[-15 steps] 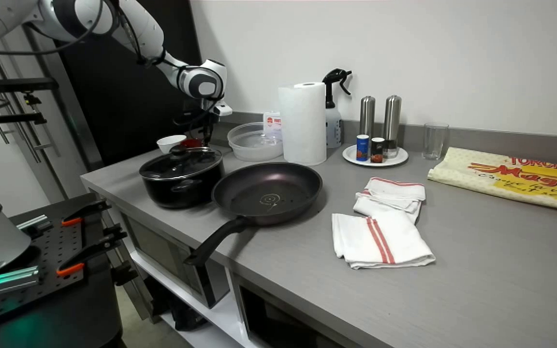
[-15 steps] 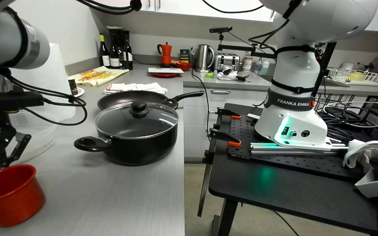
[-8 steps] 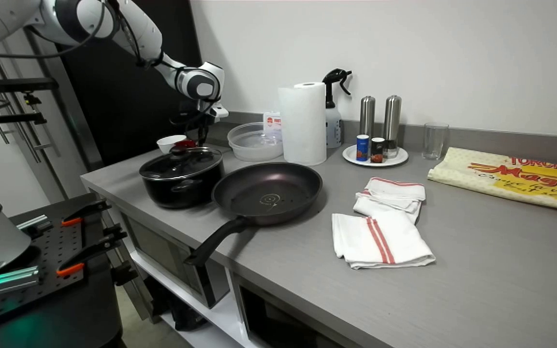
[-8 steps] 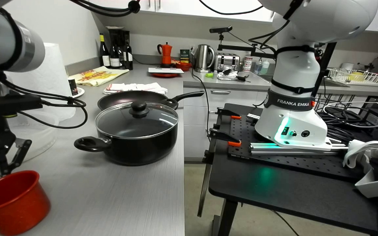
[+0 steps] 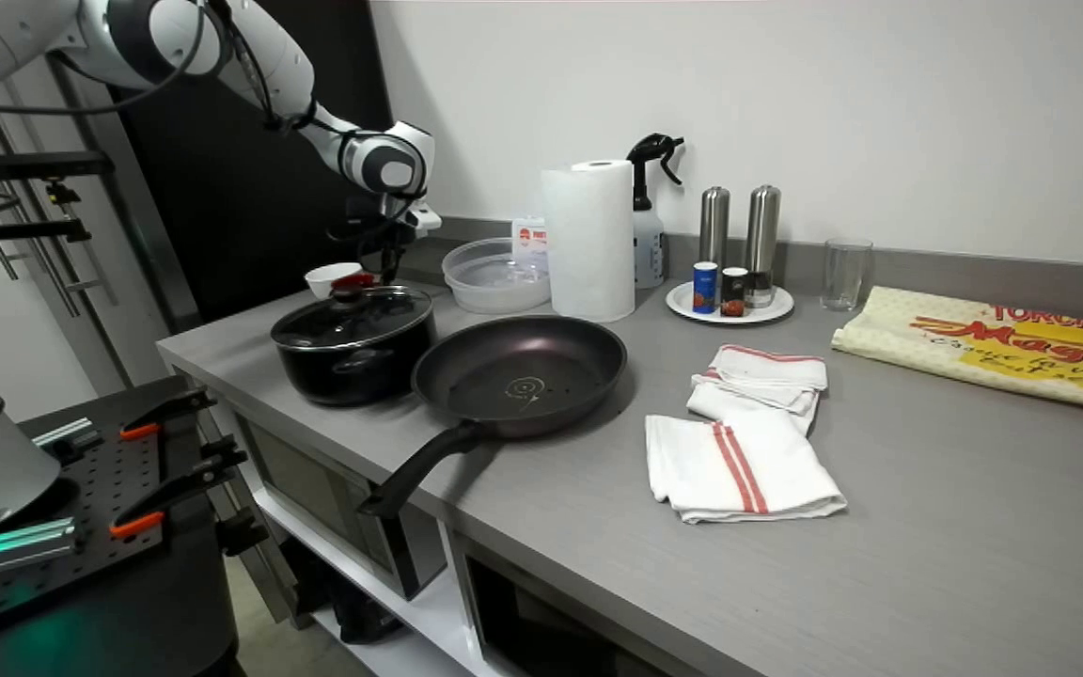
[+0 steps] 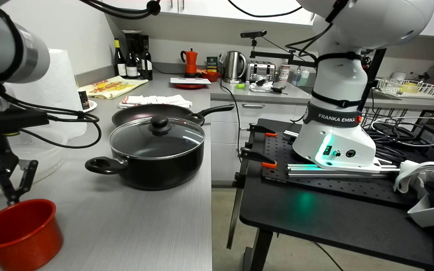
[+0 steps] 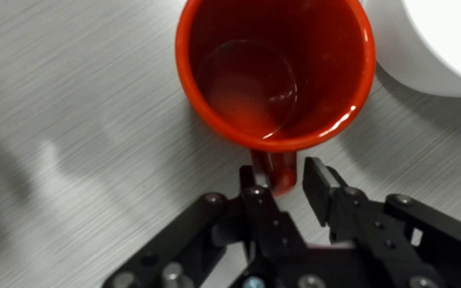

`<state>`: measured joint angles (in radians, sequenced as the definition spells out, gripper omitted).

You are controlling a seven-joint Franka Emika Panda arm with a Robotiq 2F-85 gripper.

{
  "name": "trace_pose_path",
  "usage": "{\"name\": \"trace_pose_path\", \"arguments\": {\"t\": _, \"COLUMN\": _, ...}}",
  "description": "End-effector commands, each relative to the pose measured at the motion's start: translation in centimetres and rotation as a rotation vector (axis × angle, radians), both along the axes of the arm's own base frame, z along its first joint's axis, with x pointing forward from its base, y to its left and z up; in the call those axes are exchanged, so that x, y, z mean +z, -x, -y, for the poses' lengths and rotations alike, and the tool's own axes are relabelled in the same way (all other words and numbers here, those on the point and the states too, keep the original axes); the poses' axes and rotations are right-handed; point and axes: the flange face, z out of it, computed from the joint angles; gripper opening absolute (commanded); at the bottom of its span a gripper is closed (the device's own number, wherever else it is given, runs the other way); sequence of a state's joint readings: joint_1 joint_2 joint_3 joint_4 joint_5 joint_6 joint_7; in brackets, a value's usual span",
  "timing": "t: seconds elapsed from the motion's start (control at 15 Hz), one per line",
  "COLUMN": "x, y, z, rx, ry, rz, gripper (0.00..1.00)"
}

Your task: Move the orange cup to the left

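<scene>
The claw (image 7: pixel 281 173) was spread, with the handle (image 7: pixel 284 170) of the orange cup (image 7: pixel 246 84) between its fingertips. In the wrist view the left finger (image 7: pixel 247 178) overlapped the edge of the handle, and I could not tell whether it touched; on the other side a thin strip of grey worktop (image 7: pixel 106 88) showed between the handle and the right finger (image 7: pixel 317 186). The mouth of the orange cup faced up, and its inner bottom was visible. A white bowl (image 7: pixel 402 56) was just beside it to the right; whether the two met was unclear.

In an exterior view the orange cup was at the near left, its lower edge cut off by the frame, and the claw reached down on its far side. The black pot (image 6: pixel 160 173) stood to the right and farther off, with the frying pan (image 6: pixel 138 110) beyond it. In an exterior view only a patch of red showed past the glass lid (image 5: pixel 372 320) of the black pot, so I could not tell whether the orange cup rested on the worktop.

To the right of the claw, along the wall, were a clear container (image 5: pixel 494 299), a paper roll (image 5: pixel 588 240), a spray bottle (image 5: pixel 648 254), a white plate (image 5: pixel 680 303) bearing two steel mills (image 5: pixel 714 230), and a drinking glass (image 5: pixel 845 275). Striped towels (image 5: pixel 692 470) lay nearer, right of the frying pan, and a yellow cloth (image 5: pixel 993 350) lay at the far right.
</scene>
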<state>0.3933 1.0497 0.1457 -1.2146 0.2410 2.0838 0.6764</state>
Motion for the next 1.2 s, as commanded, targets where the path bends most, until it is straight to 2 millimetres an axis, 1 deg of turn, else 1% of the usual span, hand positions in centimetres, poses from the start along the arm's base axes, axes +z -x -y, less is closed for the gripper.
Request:
{"name": "trace_pose_path", "arguments": {"t": 0.0, "x": 0.1, "y": -0.2, "z": -0.8, "rx": 0.016, "ry": -0.004, "rz": -0.01, "gripper": 0.62}}
{"name": "trace_pose_path", "arguments": {"t": 0.27, "x": 0.2, "y": -0.1, "z": -0.8, "rx": 0.027, "ry": -0.006, "rz": -0.017, "gripper": 0.89}}
{"name": "trace_pose_path", "arguments": {"t": 0.33, "x": 0.2, "y": -0.1, "z": -0.9, "rx": 0.028, "ry": -0.006, "rz": -0.018, "gripper": 0.98}}
{"name": "trace_pose_path", "arguments": {"t": 0.47, "x": 0.3, "y": 0.0, "z": -0.9, "rx": 0.03, "ry": -0.005, "rz": -0.02, "gripper": 1.0}}
{"name": "trace_pose_path", "arguments": {"t": 0.67, "x": 0.7, "y": -0.2, "z": -0.7, "rx": 0.031, "ry": -0.003, "rz": -0.014, "gripper": 1.0}}
{"name": "trace_pose_path", "arguments": {"t": 1.13, "x": 3.3, "y": -1.5, "z": -0.1, "rx": 0.017, "ry": 0.013, "rz": 0.041, "gripper": 1.0}}
